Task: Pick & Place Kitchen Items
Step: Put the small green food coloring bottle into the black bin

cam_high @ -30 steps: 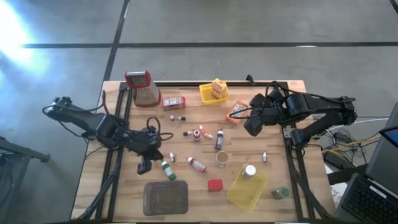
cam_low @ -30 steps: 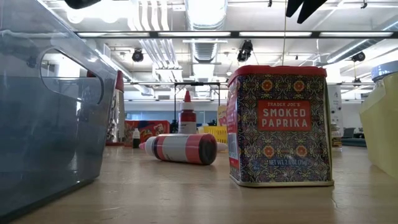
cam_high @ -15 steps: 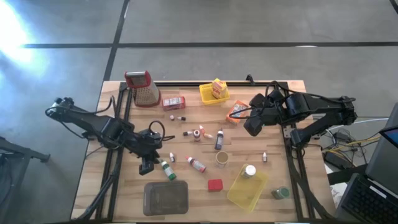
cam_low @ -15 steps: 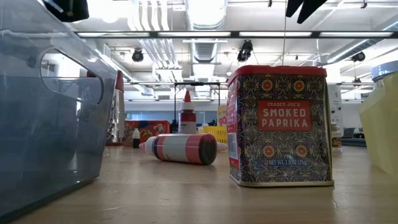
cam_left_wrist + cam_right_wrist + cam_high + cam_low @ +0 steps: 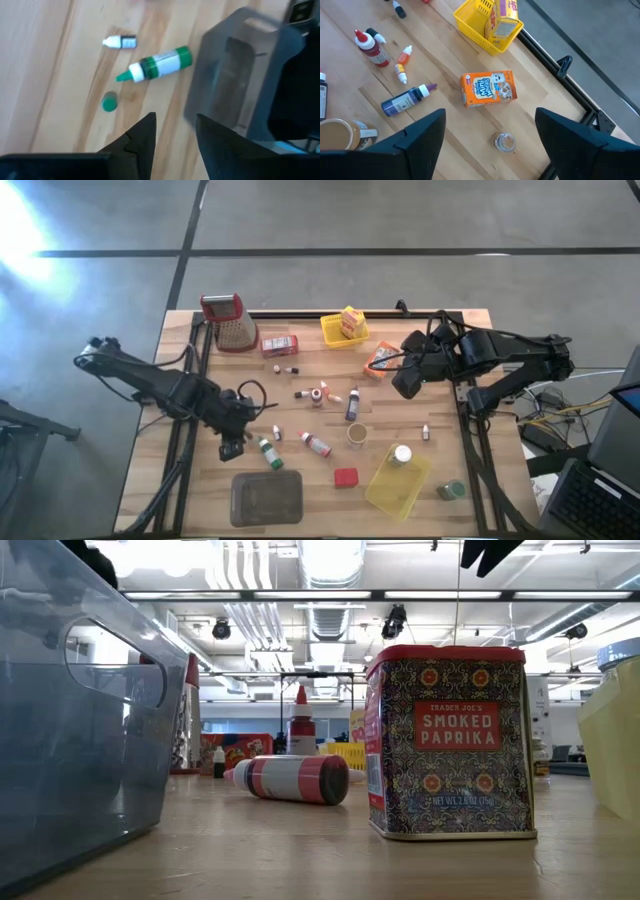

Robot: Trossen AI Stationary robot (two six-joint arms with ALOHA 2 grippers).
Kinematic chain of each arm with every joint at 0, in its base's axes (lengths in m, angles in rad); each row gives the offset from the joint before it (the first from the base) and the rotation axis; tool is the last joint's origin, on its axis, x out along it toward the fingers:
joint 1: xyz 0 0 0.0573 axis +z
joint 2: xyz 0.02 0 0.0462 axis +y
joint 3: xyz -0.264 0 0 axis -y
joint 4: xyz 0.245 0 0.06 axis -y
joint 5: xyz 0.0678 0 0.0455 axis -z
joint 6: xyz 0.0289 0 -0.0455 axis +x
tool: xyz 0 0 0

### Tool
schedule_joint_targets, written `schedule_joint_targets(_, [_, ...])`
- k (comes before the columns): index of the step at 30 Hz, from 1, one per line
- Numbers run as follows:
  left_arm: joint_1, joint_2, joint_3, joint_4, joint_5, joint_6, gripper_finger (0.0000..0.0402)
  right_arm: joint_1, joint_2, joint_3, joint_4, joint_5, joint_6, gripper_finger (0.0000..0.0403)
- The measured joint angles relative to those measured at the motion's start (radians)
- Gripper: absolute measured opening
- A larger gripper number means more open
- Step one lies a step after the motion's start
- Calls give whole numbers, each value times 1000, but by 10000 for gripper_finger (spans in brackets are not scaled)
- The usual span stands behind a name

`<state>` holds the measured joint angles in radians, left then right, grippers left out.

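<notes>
Kitchen items lie scattered on the wooden table [image 5: 200,490]. My left gripper [image 5: 175,145] hangs open over the table's near left. A little beyond its fingertips lie a green-capped bottle [image 5: 155,64] on its side, a loose green cap [image 5: 108,102] and a tiny white bottle [image 5: 120,42]. My right gripper [image 5: 497,150] stands wide open above the far right, over an orange box [image 5: 488,89] lying flat and a small jar [image 5: 505,141]. A red paprika tin [image 5: 450,740] stands upright at the near edge.
A grey tray [image 5: 266,498] sits at the near edge right of my left gripper, and a yellow basket [image 5: 398,485] holds a jar. Another yellow basket [image 5: 485,25] with a yellow box stands at the far edge, near a metal grater [image 5: 232,322]. Bottles [image 5: 405,100] crowd the middle.
My left gripper has sunk toward the table and tipped further down; in the low view its dark shape drops behind the grey tray's wall. The green-capped bottle and the other items lie where they were.
</notes>
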<state>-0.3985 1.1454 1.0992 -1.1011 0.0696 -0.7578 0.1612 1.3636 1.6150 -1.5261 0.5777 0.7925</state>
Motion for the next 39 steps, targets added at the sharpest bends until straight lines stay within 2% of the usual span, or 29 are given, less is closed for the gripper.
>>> schedule_joint_targets(16, [0, 0, -209, 15, -3, -11, 140, 0, 0, 0, 6, 0, 0, 254])
schedule_joint_targets(25, [7, -1, -283, 32, -25, -123, 142, 0, 0, 0, 15, 0, 0, 232])
schedule_joint_targets(32, [18, -1, -307, 37, -60, -151, 196, 0, 0, 0, 18, 0, 0, 221])
schedule_joint_targets(36, [18, -1, -315, 57, -68, -54, 225, 0, 0, 0, 20, 0, 0, 220])
schedule_joint_targets(39, [18, -1, -319, 83, -97, 24, 233, 0, 0, 0, 22, 0, 0, 225])
